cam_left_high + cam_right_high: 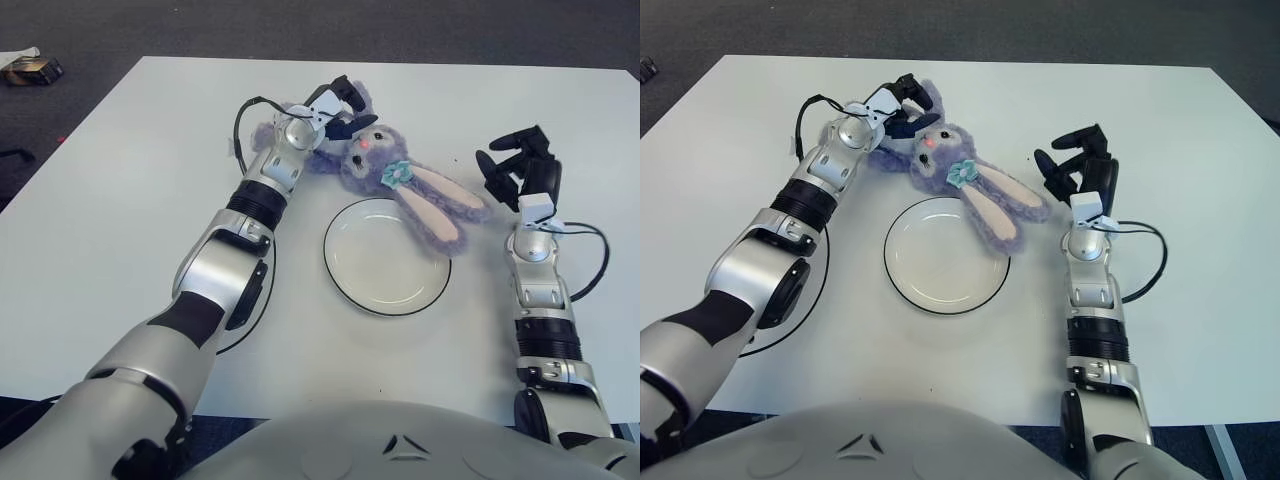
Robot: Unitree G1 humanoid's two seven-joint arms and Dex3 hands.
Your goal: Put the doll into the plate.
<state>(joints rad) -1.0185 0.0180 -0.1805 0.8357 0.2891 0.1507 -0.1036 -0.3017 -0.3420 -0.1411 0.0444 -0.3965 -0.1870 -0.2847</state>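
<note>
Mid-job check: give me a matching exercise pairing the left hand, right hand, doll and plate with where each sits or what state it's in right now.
Things:
1. left hand
2. right hand
3. fluffy purple rabbit doll
4. white black-rimmed round plate

States:
A. holds nothing inside, one ear crosses its rim
B. fingers spread, apart from the toy
C. lying on the white table
D. closed on the toy's body

Pairs: 1-D, 2-B, 3-C, 4-A

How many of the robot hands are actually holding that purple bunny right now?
1. The left robot hand grips the doll at its body end, beyond the plate. The right robot hand is open, apart from the bunny's ears.
</note>
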